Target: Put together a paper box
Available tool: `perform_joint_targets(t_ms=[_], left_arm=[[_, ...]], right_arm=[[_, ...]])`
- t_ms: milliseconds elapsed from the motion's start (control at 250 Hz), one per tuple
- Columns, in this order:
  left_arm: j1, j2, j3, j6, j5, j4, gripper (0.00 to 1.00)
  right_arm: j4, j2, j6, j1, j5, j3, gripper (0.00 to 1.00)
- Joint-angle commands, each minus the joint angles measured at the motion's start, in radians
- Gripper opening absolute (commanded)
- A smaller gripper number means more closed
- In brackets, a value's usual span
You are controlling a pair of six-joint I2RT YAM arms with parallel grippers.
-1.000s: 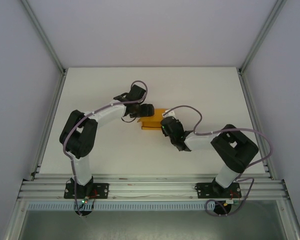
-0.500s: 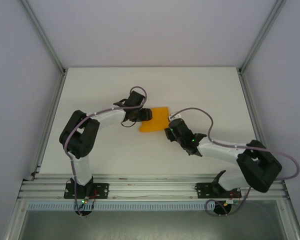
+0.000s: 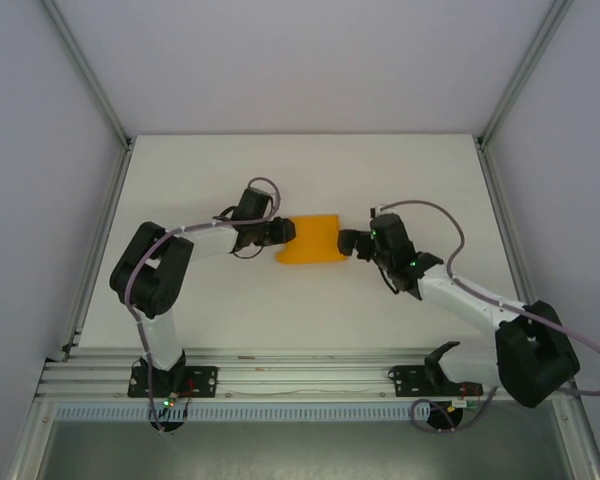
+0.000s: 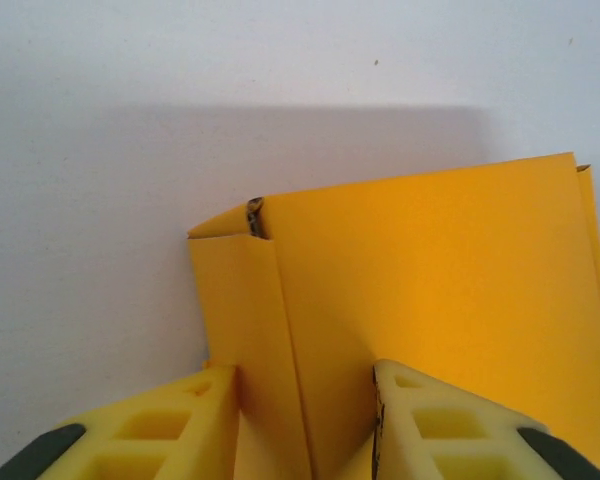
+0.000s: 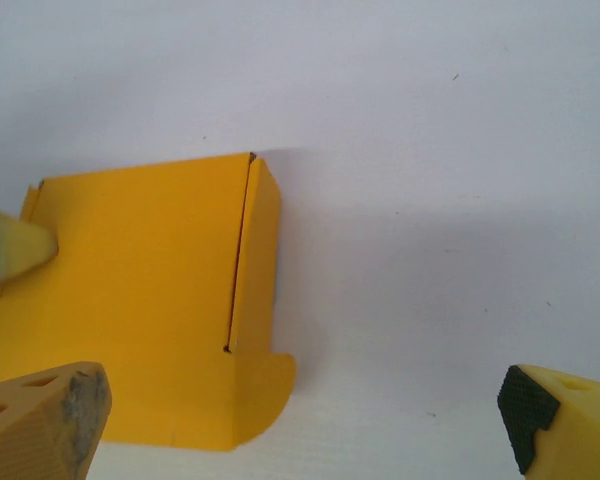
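Note:
The paper box is a bright orange folded card lying mid-table, one side wall creased up and a rounded tab sticking out at a corner. My left gripper is at its left edge, closing on the paper box; in the left wrist view the creased wall runs between the yellow fingers. My right gripper sits just off the box's right edge, open wide. In the right wrist view the box lies toward its left finger, and bare table fills most of the gap.
The white table is bounded by aluminium rails at the left and right and by pale walls. A slotted rail carries both arm bases at the near edge.
The right arm has swung out to the right and its gripper has drawn back from the box. The box lies broad side up. The left gripper shifted slightly down.

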Motion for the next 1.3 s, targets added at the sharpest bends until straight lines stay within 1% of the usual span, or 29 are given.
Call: perform_joint_targets(t_ms=[0,108,220,256,348,376,400,476,556,660,799,887,967,1039,1091,1115,1139,1155,1171,1211,1235,1247,1259,1299], left_arm=[[0.038,0.025,-0.076,-0.008,0.037,-0.028,0.32],[0.063,0.031,-0.103,-0.015,0.094,0.023,0.27],[0.075,0.028,-0.127,-0.019,0.114,0.054,0.18],[0.078,0.025,-0.136,-0.022,0.121,0.066,0.14],[0.092,0.02,-0.16,-0.021,0.136,0.094,0.14],[0.094,0.017,-0.165,-0.021,0.14,0.104,0.12],[0.097,0.016,-0.172,-0.05,0.141,0.11,0.1],[0.105,0.011,-0.185,-0.062,0.15,0.128,0.1],[0.113,0.012,-0.195,-0.075,0.163,0.144,0.1],[0.113,0.01,-0.2,-0.074,0.169,0.147,0.1],[0.113,0.008,-0.197,-0.066,0.179,0.152,0.11],[0.114,0.015,-0.19,-0.072,0.198,0.17,0.11],[0.114,0.01,-0.183,-0.069,0.206,0.19,0.13],[0.113,-0.023,-0.185,-0.053,0.217,0.235,0.19],[0.111,-0.064,-0.196,-0.043,0.216,0.284,0.23],[0.11,-0.084,-0.201,-0.036,0.215,0.302,0.27],[0.107,-0.109,-0.203,-0.031,0.214,0.318,0.32],[0.106,-0.125,-0.205,-0.013,0.209,0.326,0.38],[0.104,-0.143,-0.207,0.001,0.203,0.329,0.45],[0.096,-0.187,-0.211,0.027,0.174,0.334,0.78],[0.088,-0.216,-0.216,0.049,0.161,0.343,0.9],[0.083,-0.231,-0.221,0.062,0.153,0.35,0.98],[0.078,-0.248,-0.222,0.073,0.145,0.356,1.0],[0.053,-0.301,-0.237,0.119,0.117,0.374,1.0]], right_arm=[[-0.081,0.071,0.049,-0.032,-0.162,0.094,1.0],[-0.12,0.164,0.068,-0.069,-0.231,0.162,1.0],[-0.141,0.275,0.122,-0.114,-0.381,0.233,1.0],[-0.146,0.312,0.129,-0.127,-0.438,0.256,0.98],[-0.145,0.388,0.149,-0.151,-0.545,0.298,0.95],[-0.137,0.404,0.151,-0.152,-0.558,0.304,0.95],[-0.13,0.413,0.154,-0.153,-0.565,0.309,0.95],[-0.133,0.443,0.154,-0.157,-0.58,0.326,0.95],[-0.124,0.473,0.16,-0.158,-0.625,0.341,0.94],[-0.057,0.504,0.188,-0.158,-0.689,0.331,0.92],[0.097,0.559,0.289,-0.158,-0.808,0.332,0.8],[0.228,0.577,0.381,-0.159,-0.859,0.319,0.68],[0.264,0.567,0.419,-0.159,-0.87,0.311,0.56],[0.249,0.538,0.425,-0.158,-0.856,0.305,0.5],[0.216,0.509,0.424,-0.158,-0.835,0.301,0.48],[0.196,0.494,0.423,-0.158,-0.822,0.301,0.47],[0.178,0.48,0.42,-0.158,-0.814,0.3,0.45],[0.166,0.471,0.418,-0.158,-0.809,0.3,0.45],[0.152,0.462,0.415,-0.16,-0.803,0.3,0.45],[0.116,0.438,0.418,-0.16,-0.783,0.3,0.45],[0.094,0.425,0.421,-0.16,-0.77,0.302,0.45],[0.084,0.418,0.423,-0.161,-0.766,0.303,0.45],[0.072,0.412,0.425,-0.161,-0.761,0.304,0.45],[0.025,0.393,0.439,-0.167,-0.748,0.313,0.45]])
